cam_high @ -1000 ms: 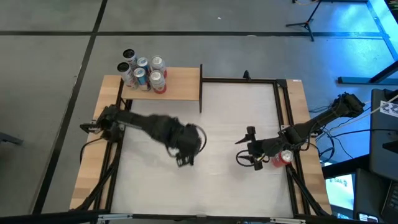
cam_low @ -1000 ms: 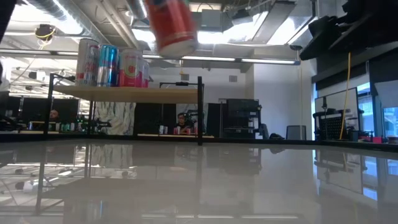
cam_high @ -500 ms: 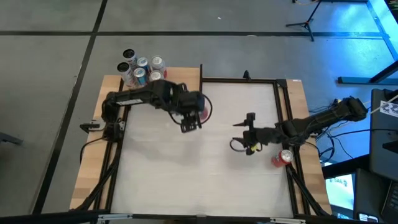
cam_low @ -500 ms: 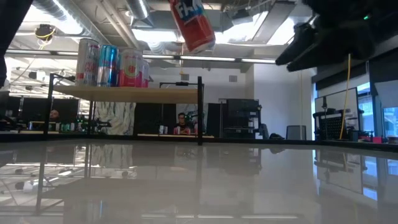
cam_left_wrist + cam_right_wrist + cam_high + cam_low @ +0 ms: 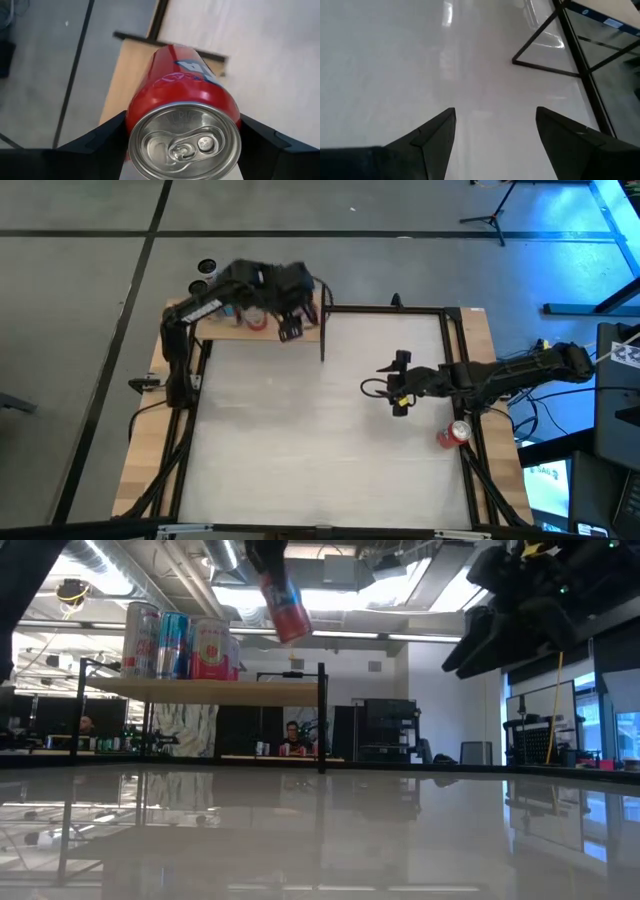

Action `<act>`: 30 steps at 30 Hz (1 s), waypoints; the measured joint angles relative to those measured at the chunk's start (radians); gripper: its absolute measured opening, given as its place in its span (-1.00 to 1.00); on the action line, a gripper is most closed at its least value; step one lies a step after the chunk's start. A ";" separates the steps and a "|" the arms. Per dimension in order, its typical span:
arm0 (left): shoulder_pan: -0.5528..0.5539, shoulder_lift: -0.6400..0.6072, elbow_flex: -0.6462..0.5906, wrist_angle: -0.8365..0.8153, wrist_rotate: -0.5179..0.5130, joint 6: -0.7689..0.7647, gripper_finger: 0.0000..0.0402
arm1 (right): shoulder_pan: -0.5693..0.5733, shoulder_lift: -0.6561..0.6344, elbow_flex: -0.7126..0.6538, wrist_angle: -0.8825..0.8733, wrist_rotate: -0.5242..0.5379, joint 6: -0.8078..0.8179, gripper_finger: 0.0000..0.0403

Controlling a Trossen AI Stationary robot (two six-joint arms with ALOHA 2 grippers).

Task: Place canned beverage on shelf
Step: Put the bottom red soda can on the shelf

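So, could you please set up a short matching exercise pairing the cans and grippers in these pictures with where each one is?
Things:
1. red can
2. second red can
3. right gripper
4. cluster of cans

Places:
A. open above the bare white tabletop
B. standing at the table's right edge
C. standing on the shelf
D. held in the left gripper, above the shelf

Pairs: 1-D, 2-B, 3-A, 4-C

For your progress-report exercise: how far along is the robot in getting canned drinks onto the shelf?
Done: several cans stand on the shelf. In hand: the left end effector grips a red can, tilted, above the shelf. Left: setting it down, then another red can standing by the table's right edge; the right end effector is open, empty.
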 joint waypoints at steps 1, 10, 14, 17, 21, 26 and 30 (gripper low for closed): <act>0.033 0.000 0.000 0.000 0.021 0.016 0.39 | -0.008 0.000 0.000 0.000 0.000 -0.004 0.35; 0.269 0.026 -0.001 0.000 0.218 0.145 0.39 | -0.097 0.000 0.000 0.011 0.000 -0.024 0.35; 0.310 0.052 -0.001 0.001 0.241 0.166 0.39 | -0.138 0.001 0.000 0.044 -0.015 -0.037 0.35; 0.331 0.071 -0.002 0.002 0.244 0.181 0.39 | -0.166 0.001 0.000 0.057 -0.059 -0.057 0.35; 0.343 0.079 -0.002 0.002 0.207 0.136 0.39 | -0.201 0.001 0.000 0.058 -0.078 -0.064 0.35; 0.345 0.087 -0.002 0.002 0.195 0.137 0.39 | -0.237 0.001 0.000 0.053 -0.079 -0.063 0.35; 0.365 0.091 -0.022 0.001 0.200 0.143 0.39 | -0.244 0.001 0.000 0.050 -0.079 -0.058 0.35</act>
